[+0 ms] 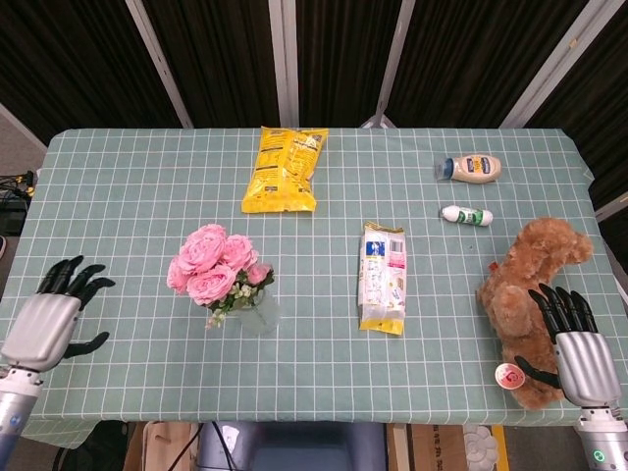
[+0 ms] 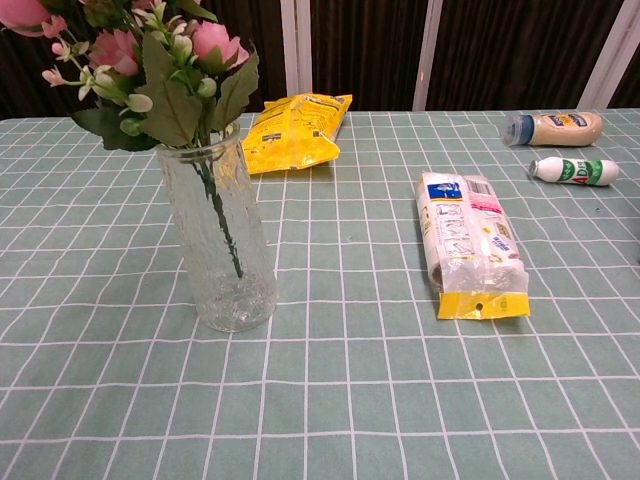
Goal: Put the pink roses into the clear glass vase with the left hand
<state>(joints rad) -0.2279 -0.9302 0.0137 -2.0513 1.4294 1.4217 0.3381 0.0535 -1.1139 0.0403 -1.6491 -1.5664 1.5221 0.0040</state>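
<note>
At the far left edge of the head view, at about 8 o'clock from the table centre: the grey-backed, black-fingered left hand (image 1: 51, 316), released, fingers spread, grasping nothing, well apart from the flowers and held above the left part of the green checked tablecloth (image 1: 128, 196). Next, to the right: the bunch of pink roses with green leaves and small white buds (image 1: 211, 271), standing in the clear ribbed glass vase (image 2: 222, 240), dark stems visible through the glass in the chest view and reaching down toward its base, blooms leaning toward 10 o'clock above the rim. At 12 o'clock from the vase, near the far side of the table: a yellow crinkled snack bag (image 1: 283, 169), lying flat. Near the middle, at 3 o'clock from the vase: a white, pink and yellow flat packet (image 1: 384, 277), lying lengthwise. Toward 2 o'clock from that packet: a cream squeeze bottle with a grey cap (image 1: 471, 168) on its side, and just nearer than it a small white bottle with a green label (image 1: 466, 215), also on its side. At the right edge, around 4 o'clock: a brown plush teddy bear (image 1: 530, 289), and at its near side the right hand (image 1: 569, 339), fingers apart and apparently hovering above the fur, though contact hard to rule out from above; nothing clasped.
</note>
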